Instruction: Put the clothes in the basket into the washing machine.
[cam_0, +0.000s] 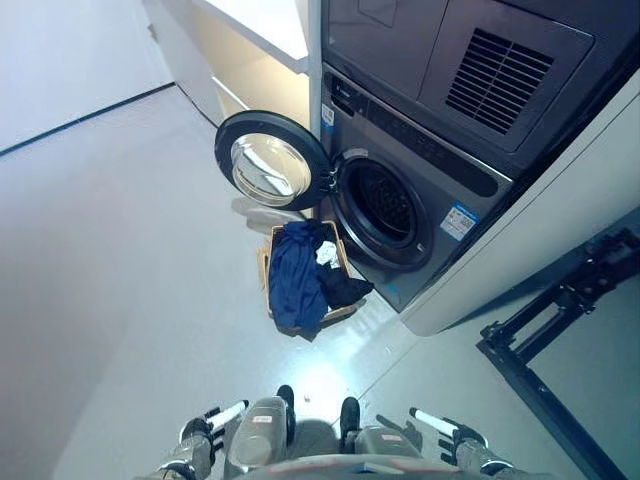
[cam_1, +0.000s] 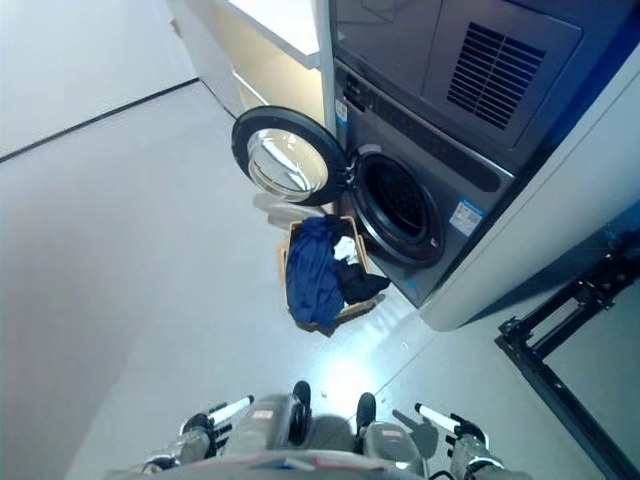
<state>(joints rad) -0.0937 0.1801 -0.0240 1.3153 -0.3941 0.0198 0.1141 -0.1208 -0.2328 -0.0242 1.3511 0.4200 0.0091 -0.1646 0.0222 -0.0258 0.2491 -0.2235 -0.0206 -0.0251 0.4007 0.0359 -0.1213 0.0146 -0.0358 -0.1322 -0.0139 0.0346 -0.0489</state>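
Spilling over the basket (cam_0: 266, 262), the clothes (cam_0: 298, 272) lie heaped in it just before the washer (cam_0: 410, 190), whose door (cam_0: 270, 160) stands open. Left hand (cam_0: 205, 424) and right hand (cam_0: 452, 431) hang low, well apart from it, fingers straight, holding nothing.

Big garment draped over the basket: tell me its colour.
Dark blue garment, clearest in the left eye view.

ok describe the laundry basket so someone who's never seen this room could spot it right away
Find the dark grey washing machine with its round door swung open to the left. On the floor right below that opening sits a small wooden-looking basket. It is the only container there, heaped with a big blue garment plus dark and white pieces.
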